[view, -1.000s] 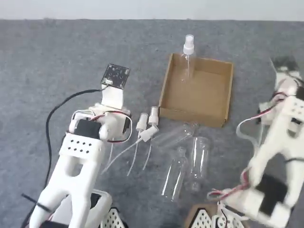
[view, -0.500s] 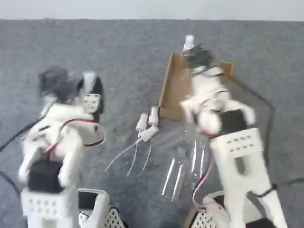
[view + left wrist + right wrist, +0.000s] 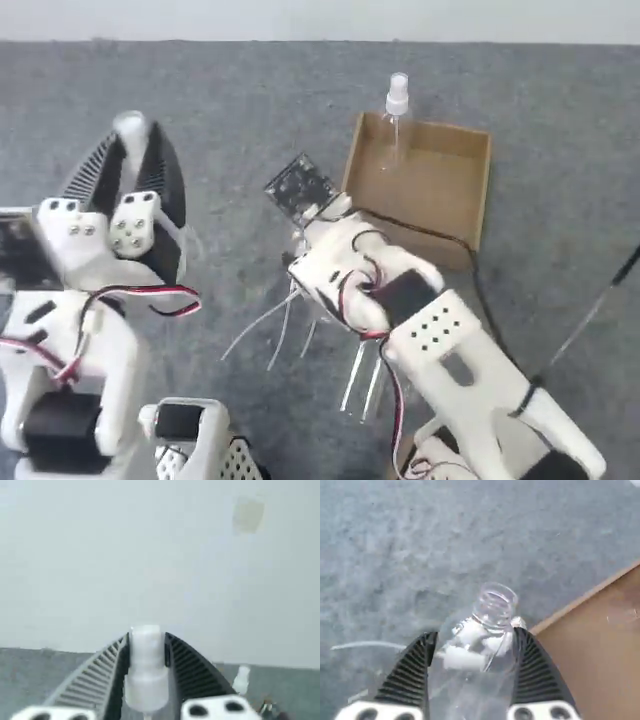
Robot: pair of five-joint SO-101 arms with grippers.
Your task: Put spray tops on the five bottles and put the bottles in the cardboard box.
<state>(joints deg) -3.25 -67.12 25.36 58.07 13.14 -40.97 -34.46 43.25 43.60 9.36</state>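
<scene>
Bottle (image 3: 492,605) seemingly within right end effector (image 3: 474,636)

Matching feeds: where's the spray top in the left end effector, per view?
High view: spray top upper left, clamped in the left end effector.
Left wrist view: spray top between its own fingers.
Right wrist view: faces an open bottle and the cardboard box instead.
Landmark: capped bottle in the box, high and left wrist views.

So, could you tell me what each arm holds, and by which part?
Left jaws: a spray top, by its head. Right jaws: a clear bottle, below its neck.
</scene>
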